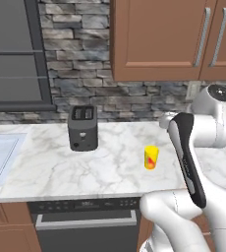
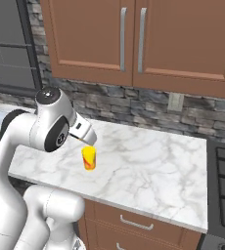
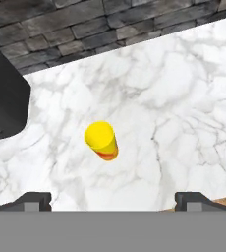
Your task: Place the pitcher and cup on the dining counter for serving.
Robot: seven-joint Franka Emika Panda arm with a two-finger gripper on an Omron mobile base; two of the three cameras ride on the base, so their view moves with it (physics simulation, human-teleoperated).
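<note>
End effector (image 3: 113,201) hangs wide open and empty above the yellow cup (image 3: 102,140), which stands upright on the marble worktop (image 3: 183,98), right of the black toaster (image 1: 83,127).

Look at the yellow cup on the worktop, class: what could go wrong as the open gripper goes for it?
1. The cup is small and stands upright alone; if the open gripper comes down off-centre, one finger could knock it over.
2. The toaster stands to one side of the cup on the same worktop; a wide swing of the arm might bump it.
3. The cup stands rather near the worktop's front edge; a push could roll it off.
</note>
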